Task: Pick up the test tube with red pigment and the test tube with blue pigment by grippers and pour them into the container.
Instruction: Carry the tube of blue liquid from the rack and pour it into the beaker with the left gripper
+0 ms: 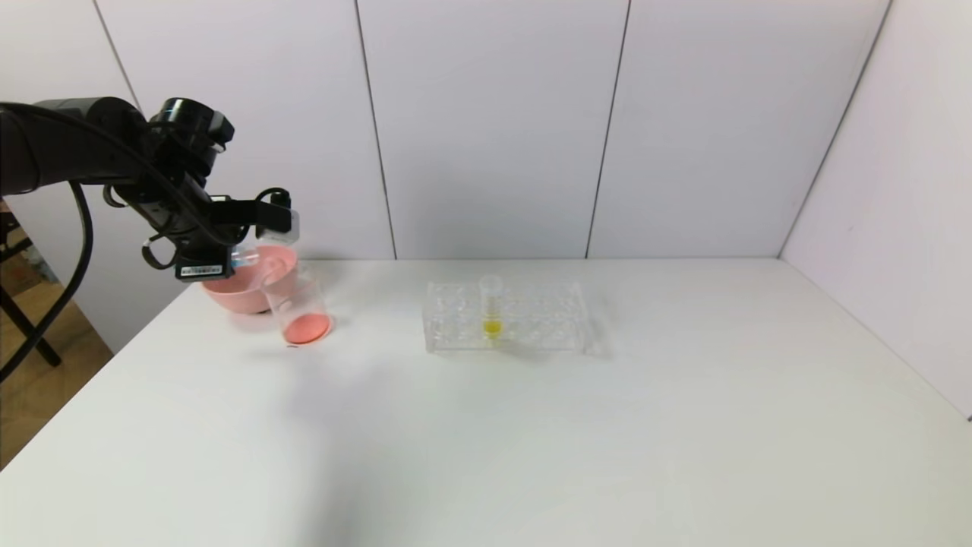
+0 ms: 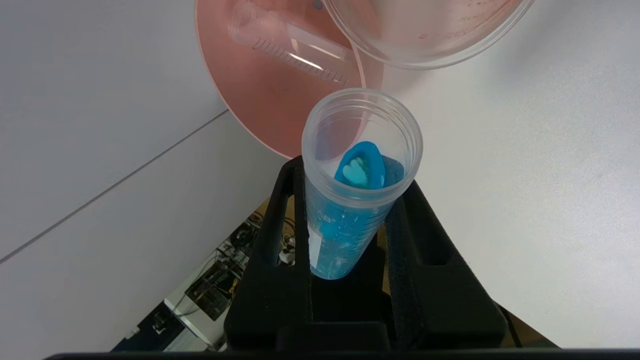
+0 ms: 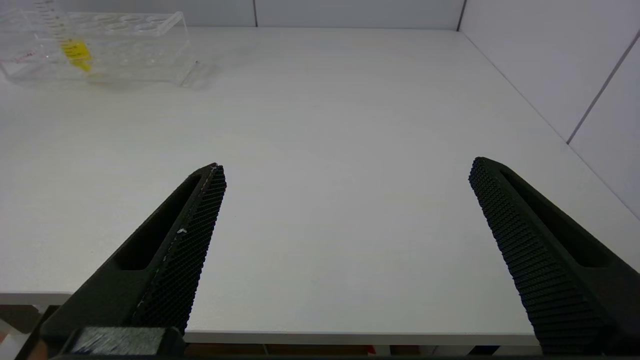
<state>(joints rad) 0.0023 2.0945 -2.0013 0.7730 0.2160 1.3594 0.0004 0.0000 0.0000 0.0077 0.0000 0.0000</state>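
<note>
Black left claw (image 2: 350, 220) grasps the blue tube (image 2: 350, 200) left of the beaker (image 1: 298, 308); right claw (image 3: 345, 230) released.

A white table (image 1: 531, 425) carries three items: a pink bowl (image 1: 247, 292) at its far left edge, a clear beaker (image 1: 298, 308) with pink-red liquid touching the bowl's right side, and a clear tube rack (image 1: 505, 315) near the middle holding a yellow-liquid tube (image 1: 492, 308). Bowl and beaker sit near the left gripper's fingers (image 2: 272, 235); the rack lies well beyond the right gripper's fingers (image 3: 195, 235).
</note>
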